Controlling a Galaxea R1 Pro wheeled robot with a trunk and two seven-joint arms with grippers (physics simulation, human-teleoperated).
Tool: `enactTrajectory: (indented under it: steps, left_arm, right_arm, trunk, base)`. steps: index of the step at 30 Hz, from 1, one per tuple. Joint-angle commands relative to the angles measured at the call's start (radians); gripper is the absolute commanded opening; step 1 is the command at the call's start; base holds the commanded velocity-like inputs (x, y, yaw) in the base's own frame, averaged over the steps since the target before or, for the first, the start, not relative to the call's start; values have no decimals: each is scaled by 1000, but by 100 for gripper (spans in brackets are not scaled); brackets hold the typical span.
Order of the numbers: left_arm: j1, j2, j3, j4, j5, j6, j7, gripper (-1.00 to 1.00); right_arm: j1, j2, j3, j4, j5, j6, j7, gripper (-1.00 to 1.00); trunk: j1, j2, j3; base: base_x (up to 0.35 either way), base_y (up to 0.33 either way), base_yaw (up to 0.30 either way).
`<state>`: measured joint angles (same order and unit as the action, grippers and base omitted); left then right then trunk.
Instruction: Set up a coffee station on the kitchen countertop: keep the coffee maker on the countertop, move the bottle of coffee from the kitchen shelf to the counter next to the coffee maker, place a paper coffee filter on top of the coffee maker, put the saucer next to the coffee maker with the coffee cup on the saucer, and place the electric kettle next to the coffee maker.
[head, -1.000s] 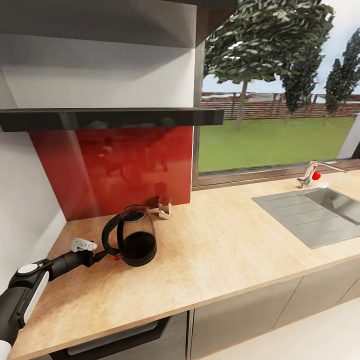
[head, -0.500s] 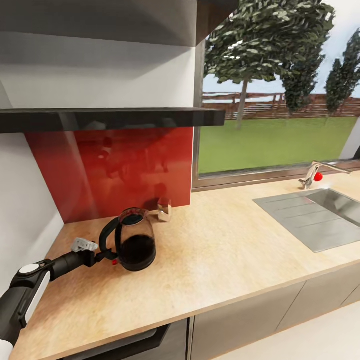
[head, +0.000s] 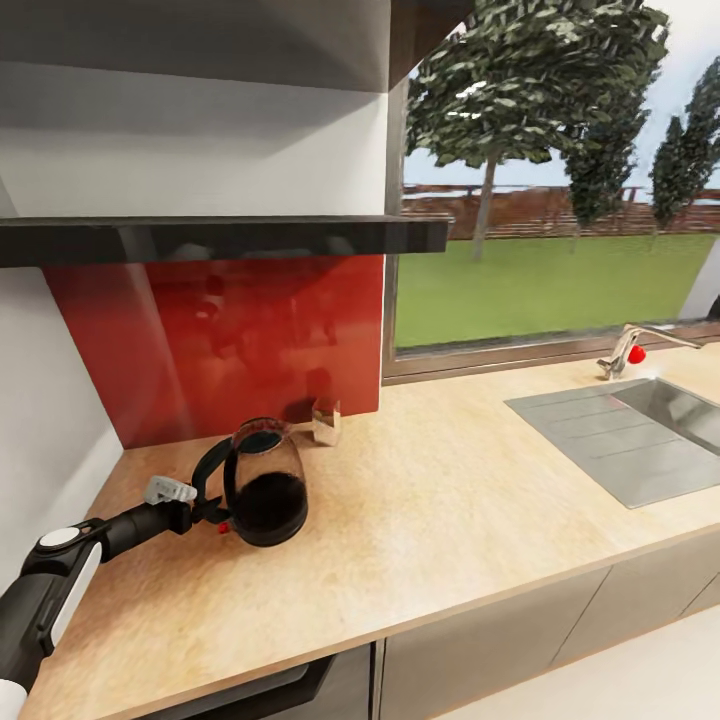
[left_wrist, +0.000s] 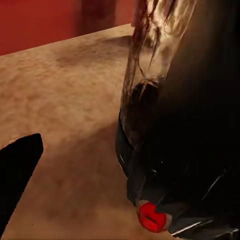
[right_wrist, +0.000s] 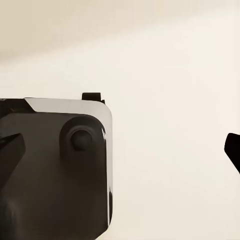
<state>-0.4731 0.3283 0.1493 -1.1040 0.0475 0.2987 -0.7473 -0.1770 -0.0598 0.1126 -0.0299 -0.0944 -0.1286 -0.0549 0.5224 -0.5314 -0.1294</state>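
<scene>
Kettle (head: 265, 483) (handle in left gripper (head: 212, 509)) has shifted slightly leftward.

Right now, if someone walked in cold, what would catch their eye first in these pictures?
Probably the glossy red backsplash on the wall under the dark shelf, and in front of it the glass electric kettle standing on the wooden countertop. The left tool is at the kettle's black handle, near its red switch. To the right, a big window shows trees and grass above a steel sink.
</scene>
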Motion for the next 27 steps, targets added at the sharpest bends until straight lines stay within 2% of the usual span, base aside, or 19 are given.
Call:
enactTrajectory:
  steps: [1,25,27]
  left_arm:
    - [-1,0,-1,0,3,8,-4,-100]
    - [-1,0,-4,0,14,10,-6,-100]
    - [-2,-1,-4,-20,15,12,-6,-100]
  right_arm:
    - [-1,0,9,1,-10,-3,-2,100]
    - [-1,0,9,1,-10,-3,-2,100]
    - [-1,1,9,1,-11,-3,-1,100]
  trunk:
    - [0,-2,-2]
    - [0,-2,-2]
    - [0,-2,-2]
  base:
    - [0,0,0]
    - [0,0,0]
    - [0,0,0]
